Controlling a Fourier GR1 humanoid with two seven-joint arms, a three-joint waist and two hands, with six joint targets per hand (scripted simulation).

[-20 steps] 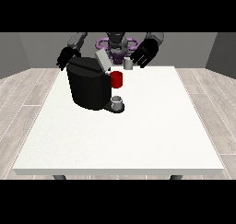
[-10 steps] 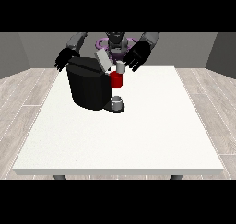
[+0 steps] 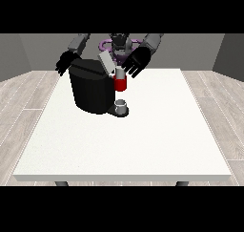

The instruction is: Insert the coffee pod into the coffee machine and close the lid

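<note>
Coffee machine (image 3: 93,90): black, near table (image 3: 143,145) far edge, toward far-left corner; lid (image 3: 106,63) tilted up, open.
Red thing at machine (image 3: 120,83).
Grey thing (image 3: 121,105) at machine base.
Hand at view's right (image 3: 137,61): beside lid, fingers spread, holding light grey pod.
Hand at view's left (image 3: 66,63): behind machine, fingers relaxed.
Step, prob.: pod going in. Next: lower pod into red thing, let go.
</note>
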